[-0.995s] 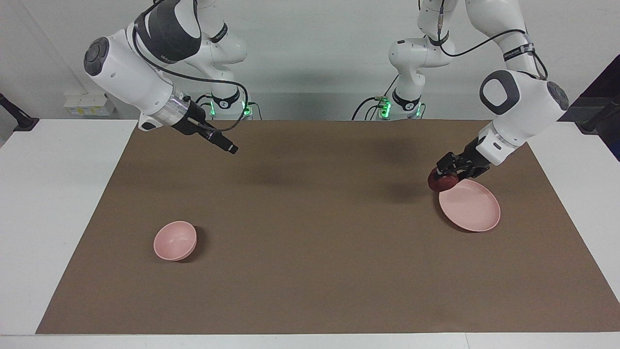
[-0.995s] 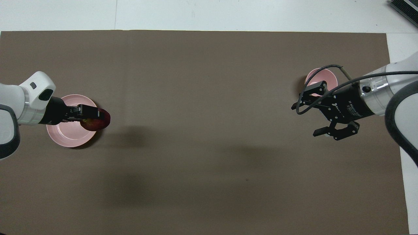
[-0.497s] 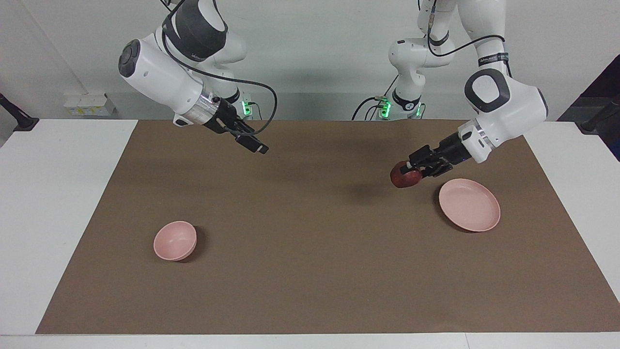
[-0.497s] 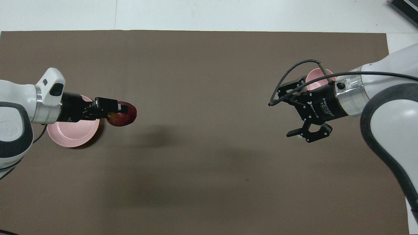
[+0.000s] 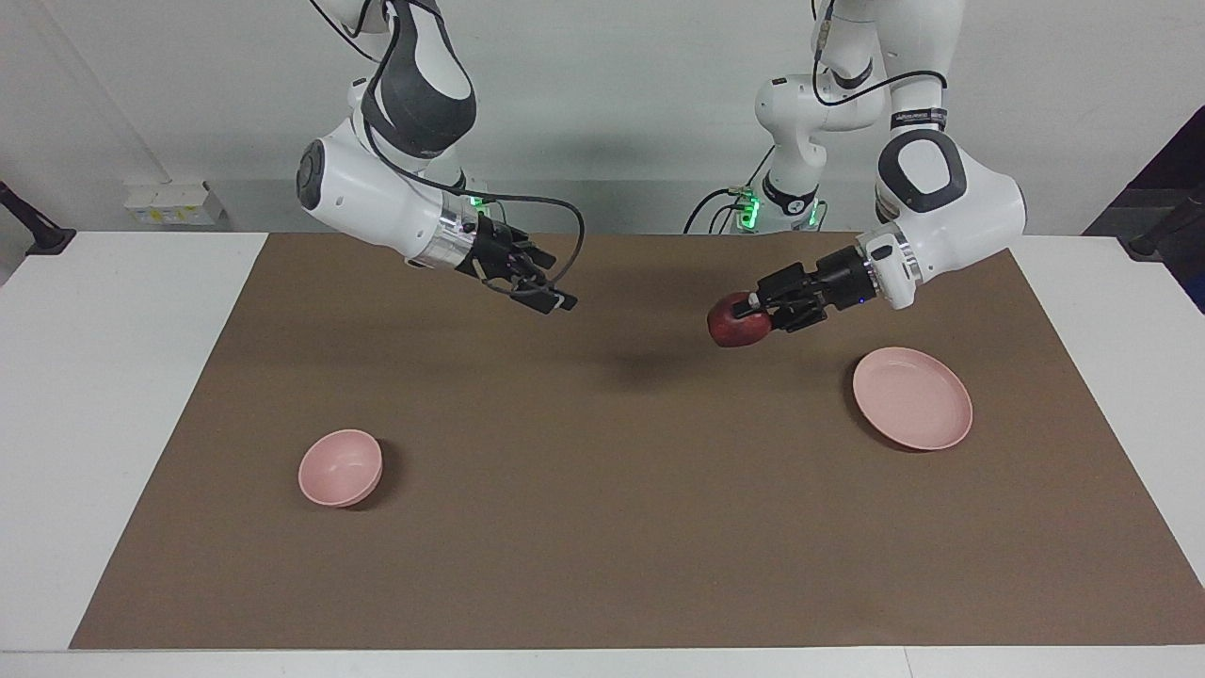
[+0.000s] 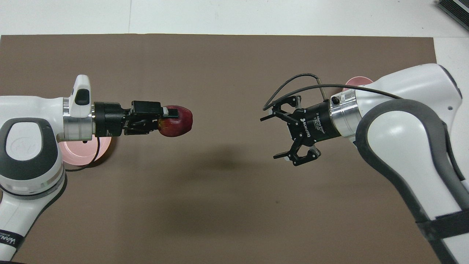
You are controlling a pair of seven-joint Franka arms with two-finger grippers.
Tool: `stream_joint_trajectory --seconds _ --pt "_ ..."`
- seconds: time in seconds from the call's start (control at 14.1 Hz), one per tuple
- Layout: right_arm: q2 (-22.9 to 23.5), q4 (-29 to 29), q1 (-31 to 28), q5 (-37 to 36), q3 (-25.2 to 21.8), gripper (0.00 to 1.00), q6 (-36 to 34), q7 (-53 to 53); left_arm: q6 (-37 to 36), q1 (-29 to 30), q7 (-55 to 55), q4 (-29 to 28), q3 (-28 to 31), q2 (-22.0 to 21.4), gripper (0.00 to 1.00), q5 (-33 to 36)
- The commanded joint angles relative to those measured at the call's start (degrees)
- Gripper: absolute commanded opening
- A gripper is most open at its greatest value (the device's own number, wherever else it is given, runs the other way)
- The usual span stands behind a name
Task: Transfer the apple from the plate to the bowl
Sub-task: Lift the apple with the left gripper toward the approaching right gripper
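Apple now off plate

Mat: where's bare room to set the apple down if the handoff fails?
The mat is bare between bowl and plate. The apple hangs in the left hand, facing the open right hand; only mid-air there is crowded.

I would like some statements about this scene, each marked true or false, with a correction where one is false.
1. The small dark red apple lies on the flat pale pink plate. False: the left gripper holds it in the air above the brown mat.
2. The right gripper is open. True.
3. The small deep pink bowl has nothing in it. True.
4. The right gripper touches the bowl. False: it hangs above the mat, apart from it.
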Motion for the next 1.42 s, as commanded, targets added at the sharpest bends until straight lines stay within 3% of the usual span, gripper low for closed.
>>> stream_joint_trajectory --seconds 0.0,0.14,0.36,0.57,1.21,1.28,1.35 --pt "-1.7 -4.2 -0.2 5.3 0.0 1.0 2.9 0.1 4.3 -1.3 0.3 -3.1 -3.3 -3.1 0.0 -3.7" --pt "-2.4 -6.8 1.0 10.2 0.0 1.0 7.7 0.0 9.2 -4.0 -0.3 -3.5 -4.8 -3.5 0.0 -4.5" --pt "-1.4 -7.3 3.3 11.1 0.0 1.0 11.1 -2.3 10.8 -4.4 -1.4 -4.3 -7.1 -4.1 0.0 -4.9" --pt "-1.5 -7.4 4.5 11.0 0.0 1.0 11.4 -2.5 17.0 -5.4 -3.2 -4.3 -10.6 -4.0 0.0 -5.5" --pt "-1.4 -8.1 9.3 11.1 0.0 1.0 18.1 1.6 20.3 -5.8 -7.4 -4.3 -15.7 -4.3 0.0 -5.6" --pt "-1.3 -8.1 8.6 11.1 0.0 0.95 17.3 1.3 20.5 -5.8 -7.9 -4.4 -15.8 -4.3 0.0 -5.6" --pt "-1.2 -8.0 8.1 11.1 0.0 0.48 16.9 0.8 20.5 -5.8 -8.1 -4.3 -16.1 -4.3 0.0 -5.6"
